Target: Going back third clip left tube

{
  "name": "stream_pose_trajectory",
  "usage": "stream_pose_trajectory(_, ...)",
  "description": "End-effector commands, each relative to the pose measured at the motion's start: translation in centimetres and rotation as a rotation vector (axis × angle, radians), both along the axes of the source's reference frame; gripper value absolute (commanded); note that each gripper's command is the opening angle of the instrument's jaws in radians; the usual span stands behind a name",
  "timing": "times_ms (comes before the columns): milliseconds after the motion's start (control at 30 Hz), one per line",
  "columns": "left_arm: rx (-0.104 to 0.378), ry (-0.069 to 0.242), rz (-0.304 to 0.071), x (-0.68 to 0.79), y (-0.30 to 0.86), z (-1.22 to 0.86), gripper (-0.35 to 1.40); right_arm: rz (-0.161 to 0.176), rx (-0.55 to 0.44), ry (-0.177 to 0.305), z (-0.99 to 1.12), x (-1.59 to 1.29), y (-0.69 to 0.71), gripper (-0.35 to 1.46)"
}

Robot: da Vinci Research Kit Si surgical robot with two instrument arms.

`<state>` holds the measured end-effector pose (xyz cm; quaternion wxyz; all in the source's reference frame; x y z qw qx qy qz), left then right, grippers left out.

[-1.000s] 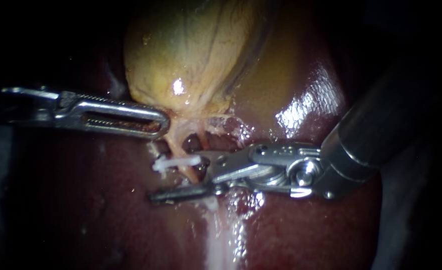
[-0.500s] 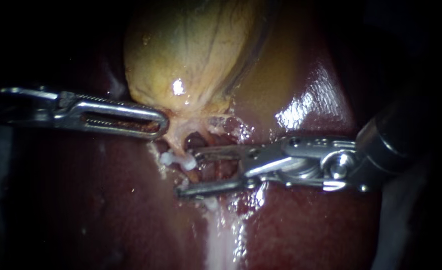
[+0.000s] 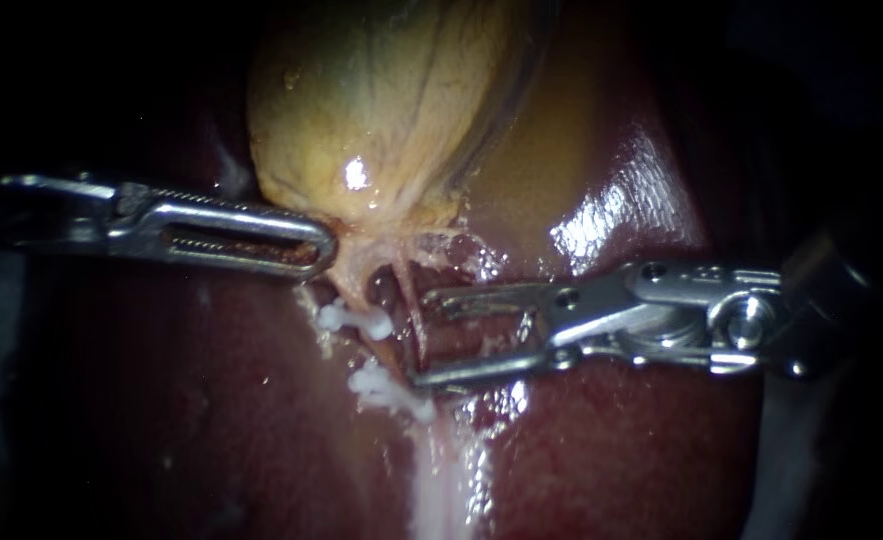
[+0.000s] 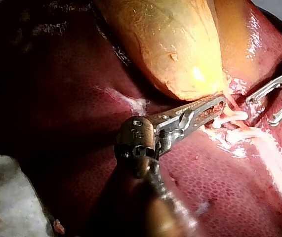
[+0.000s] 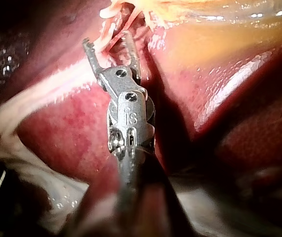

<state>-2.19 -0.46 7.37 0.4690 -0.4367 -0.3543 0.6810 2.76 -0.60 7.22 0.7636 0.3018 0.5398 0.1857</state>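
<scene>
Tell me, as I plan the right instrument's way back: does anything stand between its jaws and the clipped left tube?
Yes: a thin second tube runs just off the tips of the right instrument's open jaws, between them and the left tube with its white clips. The jaws hold nothing.

In the endoscope view light pools on the middle and the edges sink to near black, with white glare on the wet liver point(image 3: 611, 215), a small hot spot on the gallbladder point(image 3: 357, 172) and a gleam along the right instrument point(image 3: 423, 338).
</scene>
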Motion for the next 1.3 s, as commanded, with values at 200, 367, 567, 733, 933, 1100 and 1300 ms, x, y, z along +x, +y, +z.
stream_pose_trajectory(200, 0.0, 0.0, 0.0, 0.0, 0.0, 0.0, -0.35, -0.017, -0.028, 0.017, -0.15, -0.3, 0.17, 0.49)
stream_pose_trajectory(367, 0.0, 0.0, 0.0, 0.0, 0.0, 0.0, -0.35, -0.012, -0.041, 0.015, -0.26, -0.48, 0.27, 0.49)
stream_pose_trajectory(567, -0.001, 0.001, -0.002, -0.03, -0.01, 0.01, -0.35, -0.011, -0.045, 0.015, -0.32, -0.57, 0.29, 0.5)
stream_pose_trajectory(733, -0.007, 0.004, -0.004, -0.09, -0.03, 0.14, -0.35, -0.012, -0.045, 0.015, -0.33, -0.57, 0.28, 0.5)
stream_pose_trajectory(933, -0.012, 0.006, -0.009, -0.21, 0.02, 0.33, -0.35, -0.012, -0.045, 0.015, -0.34, -0.57, 0.28, 0.5)
stream_pose_trajectory(1100, -0.014, 0.01, -0.009, -0.35, 0.05, 0.45, -0.35, -0.012, -0.045, 0.015, -0.34, -0.57, 0.28, 0.5)
stream_pose_trajectory(1300, -0.011, 0.006, 0.003, -0.54, 0.01, 0.55, -0.35, -0.011, -0.044, 0.015, -0.34, -0.57, 0.29, 0.5)
